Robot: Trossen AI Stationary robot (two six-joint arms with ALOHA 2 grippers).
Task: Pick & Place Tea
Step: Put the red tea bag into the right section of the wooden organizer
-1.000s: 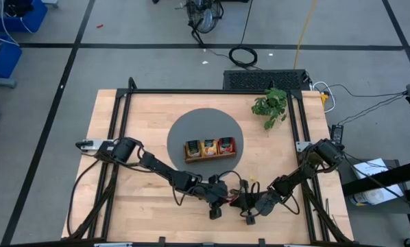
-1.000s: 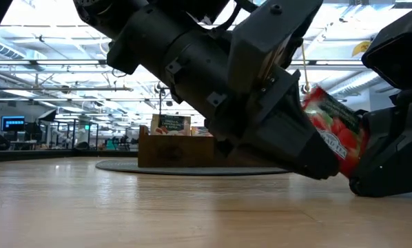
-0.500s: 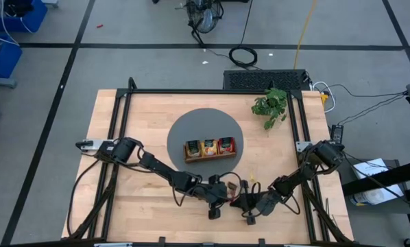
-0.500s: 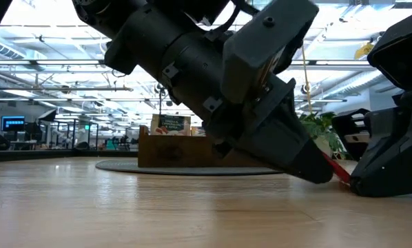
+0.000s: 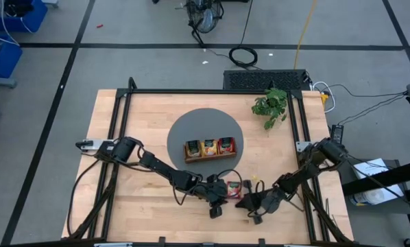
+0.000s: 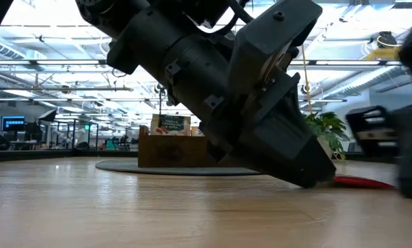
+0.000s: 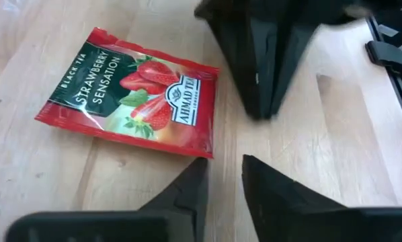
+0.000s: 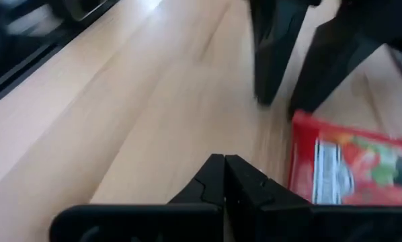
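Red strawberry tea sachet (image 7: pixel 134 94) lies flat on the wood just ahead of my left gripper (image 7: pixel 222 176), fingers slightly apart and empty, right gripper (image 8: pixel 224 168) pinched together nearby; I judge placing remains.

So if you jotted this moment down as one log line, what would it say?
flat red strawberry tea sachet: lying on wooden table, unheld | left gripper: slightly open beside it | right gripper: shut, empty

Right pincer (image 6: pixel 399 155) blurred – tray (image 5: pixel 209 148) sachet labels unreadable.
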